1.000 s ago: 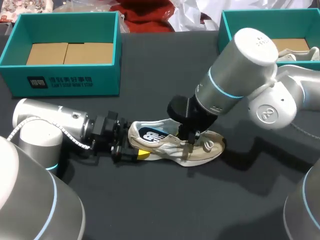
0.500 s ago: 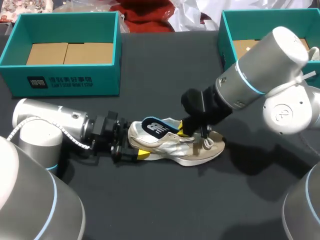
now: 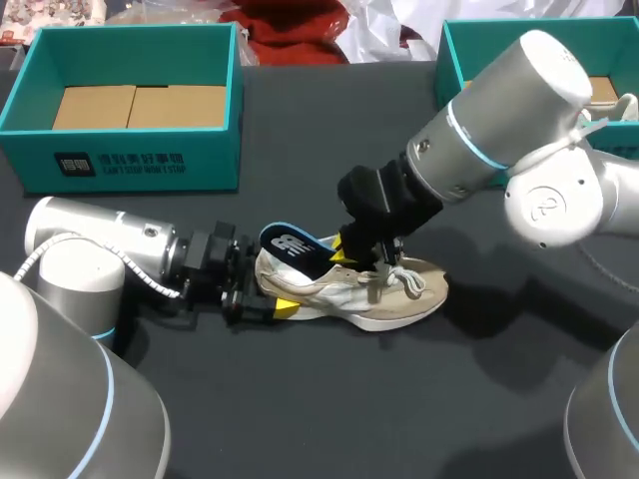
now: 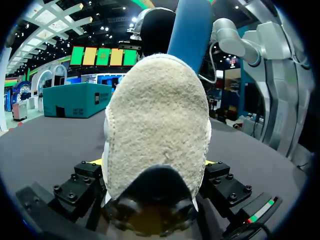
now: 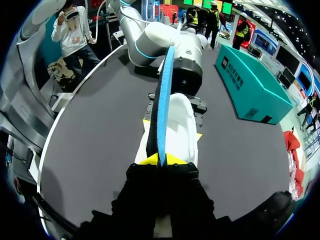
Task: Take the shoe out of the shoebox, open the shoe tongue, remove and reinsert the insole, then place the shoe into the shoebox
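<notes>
Across the dark counter (image 3: pixel 300 409) two open teal boxes sit at the far side. The left shoebox (image 3: pixel 130 160) shows only its cardboard floor, and the right shoebox (image 3: pixel 444 68) is partly hidden behind my right arm (image 3: pixel 499 140). Both are well apart from the work, which I judge leaves room to handle the shoe in the open.

My left arm (image 3: pixel 100 249) lies low along the counter so that its jaws meet the shoe (image 3: pixel 359 299) from behind. The shoe stands on its sole near the middle, toe pointing to my right. The left jaws are pressed on its heel from both sides, a yellow tip against each flank. I think that hold is an anchor, so the shoe does not lift with the insole.

My right arm hangs over the shoe's opening from above. The right jaws are pinched on the blue insole (image 3: pixel 293 249), which stands on edge and slants up out of the shoe, its heel end raised above the collar. Whether its front end is free of the shoe I cannot say, since the jaws cover it. Removal looks about half done.

The laces (image 3: pixel 407 281) lie loose toward the toe, out of the insole's path.
</notes>
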`<state>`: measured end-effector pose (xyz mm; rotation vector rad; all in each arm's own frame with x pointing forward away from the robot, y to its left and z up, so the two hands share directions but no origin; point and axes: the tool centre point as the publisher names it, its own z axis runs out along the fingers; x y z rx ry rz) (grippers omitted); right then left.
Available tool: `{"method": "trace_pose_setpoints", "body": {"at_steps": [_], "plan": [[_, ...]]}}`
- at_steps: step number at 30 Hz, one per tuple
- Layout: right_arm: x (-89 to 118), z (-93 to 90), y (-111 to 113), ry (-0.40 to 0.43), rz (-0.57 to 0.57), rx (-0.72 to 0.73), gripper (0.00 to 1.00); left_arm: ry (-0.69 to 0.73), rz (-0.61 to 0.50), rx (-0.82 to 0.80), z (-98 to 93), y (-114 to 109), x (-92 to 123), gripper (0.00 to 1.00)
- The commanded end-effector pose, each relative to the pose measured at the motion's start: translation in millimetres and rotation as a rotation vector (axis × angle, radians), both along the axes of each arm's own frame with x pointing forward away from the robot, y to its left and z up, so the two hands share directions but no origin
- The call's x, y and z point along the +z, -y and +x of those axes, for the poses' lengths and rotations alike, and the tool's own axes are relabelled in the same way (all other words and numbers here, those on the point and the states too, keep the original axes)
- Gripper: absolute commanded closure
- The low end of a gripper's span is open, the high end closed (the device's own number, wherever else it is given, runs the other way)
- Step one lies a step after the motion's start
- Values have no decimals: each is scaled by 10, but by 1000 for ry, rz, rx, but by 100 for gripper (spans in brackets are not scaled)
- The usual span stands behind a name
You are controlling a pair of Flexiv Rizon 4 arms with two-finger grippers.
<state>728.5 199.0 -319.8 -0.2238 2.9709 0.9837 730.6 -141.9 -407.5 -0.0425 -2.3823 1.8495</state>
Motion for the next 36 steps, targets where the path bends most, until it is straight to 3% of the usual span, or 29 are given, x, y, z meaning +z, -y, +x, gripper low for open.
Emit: {"method": "trace_pose_setpoints", "body": {"at_steps": [1,11,14,19,30,32,33,36], "plan": [[30,55,-164,-23,-52,25,100,0,1,2,-8,-4,-32,100],[79,17,-362,-42,-120,88,100,0,1,2,-8,-4,-32,100],[108,4,-384,-38,-143,85,76,0,1,2,-8,-4,-32,100],[137,20,-378,-54,-173,43,54,0,1,2,-8,-4,-32,100],[117,102,-362,-194,-200,-137,52,0,1,2,-8,-4,-32,100],[131,97,-363,-208,-194,-161,39,0,1,2,-8,-4,-32,100],[140,93,-358,-217,-189,-175,38,0,1,2,-8,-4,-32,100],[164,72,-345,-231,-165,-199,47,0,1,2,-8,-4,-32,100]]}}
